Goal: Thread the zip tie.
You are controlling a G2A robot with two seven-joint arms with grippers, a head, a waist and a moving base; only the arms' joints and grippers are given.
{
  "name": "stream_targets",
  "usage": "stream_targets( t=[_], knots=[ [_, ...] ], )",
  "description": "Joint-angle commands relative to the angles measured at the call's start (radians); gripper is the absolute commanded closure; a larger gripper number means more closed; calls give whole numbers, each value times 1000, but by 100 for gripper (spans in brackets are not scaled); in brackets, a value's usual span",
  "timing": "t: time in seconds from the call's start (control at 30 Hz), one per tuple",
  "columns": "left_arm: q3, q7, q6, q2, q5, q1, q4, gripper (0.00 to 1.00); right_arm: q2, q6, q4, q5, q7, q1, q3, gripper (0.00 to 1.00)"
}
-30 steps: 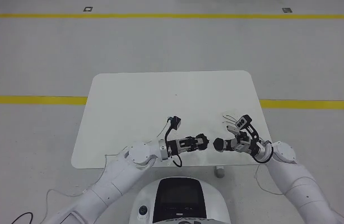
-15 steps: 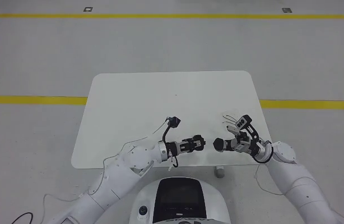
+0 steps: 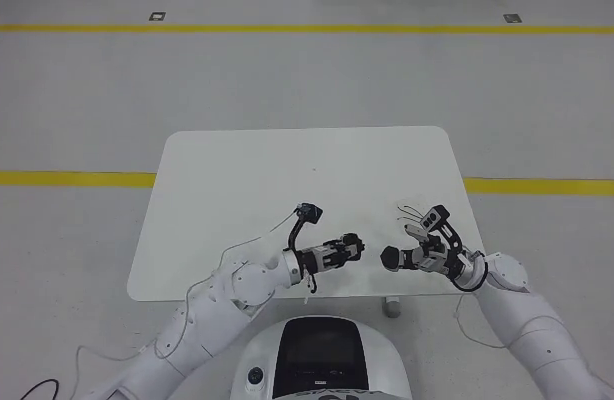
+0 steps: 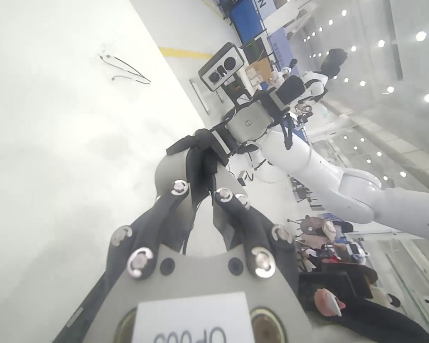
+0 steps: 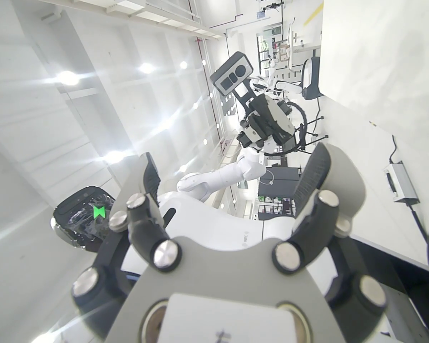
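Hovering short of the threading step

Top view: the left hand point(image 3: 339, 250) and the right hand point(image 3: 390, 258) face each other, near but apart, above the near edge of the tabletop point(image 3: 237, 180). Three thin dark zip ties point(image 3: 411, 212) lie flat on it just beyond the right wrist, and neither hand touches them.

Left wrist view: the left hand's fingers point(image 4: 171, 169) are drawn together. A thin dark strand point(image 4: 189, 230) runs back from between them toward the palm. I cannot tell whether it is a tie pinched there or a cable. The zip ties point(image 4: 127, 72) show farther off on the white surface, meeting at one end.

Right wrist view: the right hand point(image 5: 232, 173) is spread wide, with nothing between its pads.

Risks, as I judge them: the ties lie flush and close together, so a pinch from above could slide off or lift several at once. If the left hand does carry a tie, its limp tail could bend away from the slot as the hands meet.

Hard to make out: which end of each tie is the head, and where the left pads meet, which the fingers hide.
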Motion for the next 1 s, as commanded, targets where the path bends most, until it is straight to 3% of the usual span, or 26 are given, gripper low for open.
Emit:
stream_targets(
  t=[0.0, 0.27, 0.33, 0.43, 0.57, 0.67, 0.83, 0.97],
  knots=[
    [0, 3, 0, 6, 4, -1, -5, 100, 0, 0, 0, 0, 0, 0, 0, 0],
    [7, 25, 0, 19, -6, -12, -2, 100, 2, -8, -3, -16, -28, 2, 10, 0],
    [7, 25, 0, 19, -6, -12, -2, 100, 14, -35, -16, -94, -69, 4, 50, 0],
    [7, 25, 0, 19, -6, -12, -2, 100, 44, -26, -43, -250, -98, 9, 133, 0],
    [7, 25, 0, 19, -6, -12, -2, 100, 80, 45, -129, -485, -118, 1, 213, 0],
    [7, 25, 0, 19, -6, -12, -2, 100, 100, 92, -199, -685, -110, -5, 227, 0],
    [7, 25, 0, 19, -6, -12, -2, 100, 100, 92, -199, -685, -110, -5, 227, 0],
    [7, 25, 0, 19, -6, -12, -2, 100, 107, 66, -260, -847, -148, 0, 214, 0]
  ],
)
